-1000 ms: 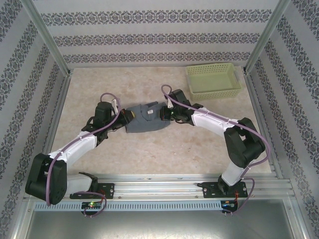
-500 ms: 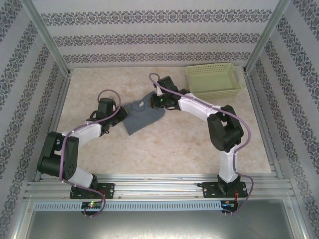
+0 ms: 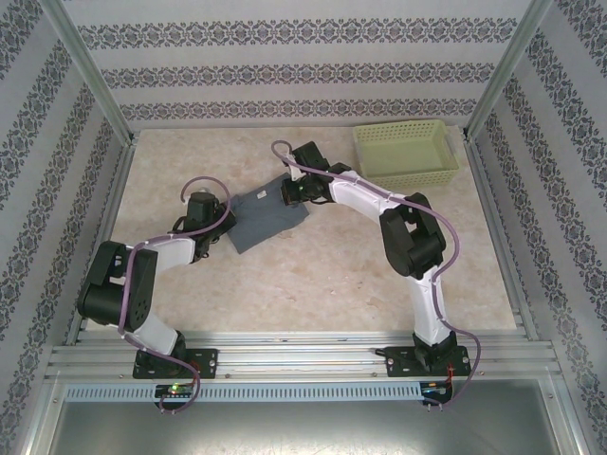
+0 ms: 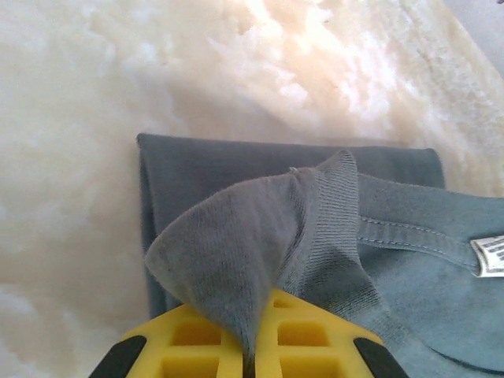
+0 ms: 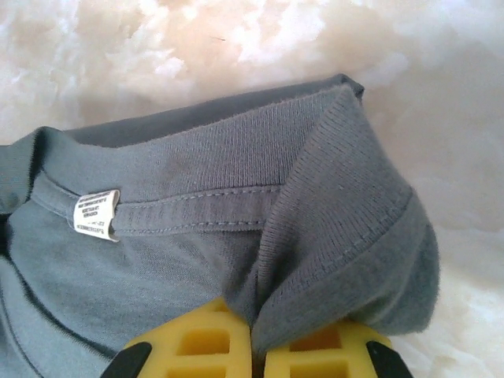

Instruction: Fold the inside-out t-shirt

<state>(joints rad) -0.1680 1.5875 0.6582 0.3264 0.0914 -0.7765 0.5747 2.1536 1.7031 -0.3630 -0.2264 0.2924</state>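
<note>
- L gripper (image 4: pixel 250 350): fingers pinched tight on t-shirt (image 4: pixel 228 244) fold by ribbed collar (image 4: pixel 335 209).
- R gripper (image 5: pixel 257 346): clamped on collar edge, near white label (image 5: pixel 95 213).
- t-shirt lies compact on table (image 3: pixel 313 284), btw both grippers; green basket (image 3: pixel 406 152) well apart.

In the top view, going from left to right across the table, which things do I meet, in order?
left claw → t-shirt → right claw → basket
</note>
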